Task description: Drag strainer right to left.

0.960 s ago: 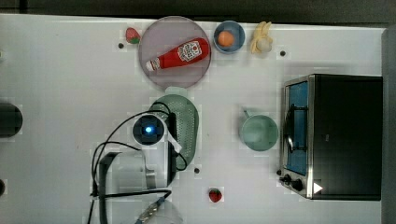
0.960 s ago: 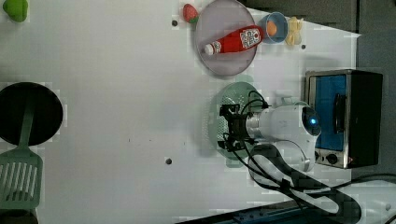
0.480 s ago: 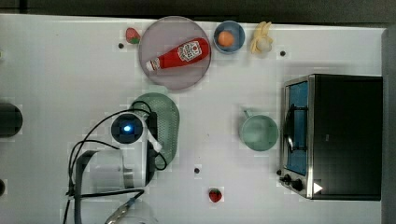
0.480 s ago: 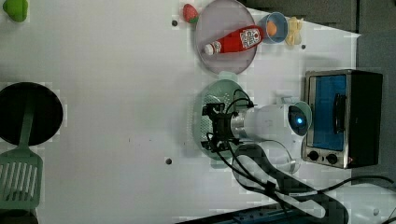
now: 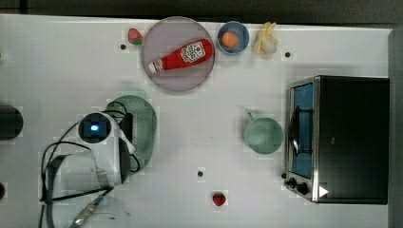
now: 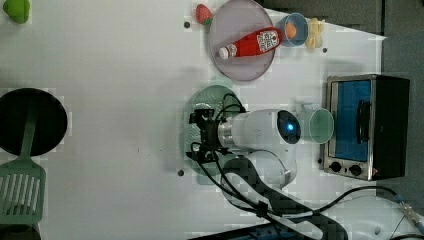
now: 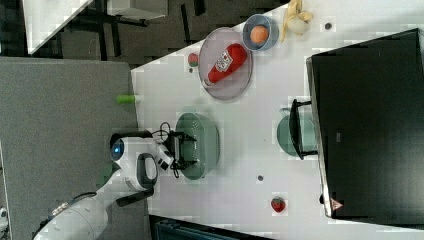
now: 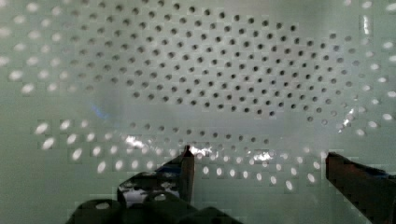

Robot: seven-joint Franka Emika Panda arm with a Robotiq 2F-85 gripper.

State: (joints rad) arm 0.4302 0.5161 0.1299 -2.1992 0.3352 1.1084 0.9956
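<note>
The strainer, a pale green oval colander dotted with holes, lies on the white table left of centre in the top view. My gripper reaches down into its bowl. The wrist view looks straight onto the strainer's perforated inside, with my gripper open and its two dark fingertips spread wide against the strainer's inner surface. In the right view the gripper sits over the strainer at its near edge. Nothing is clamped between the fingers.
A smooth pale green mug stands next to a toaster oven on the top view's right. At the back are a plate bearing a ketchup bottle, a bowl and a banana. A strawberry lies in front.
The strainer and my gripper inside it have slid steadily toward the top view's left, away from the mug. The other objects have stayed put.
</note>
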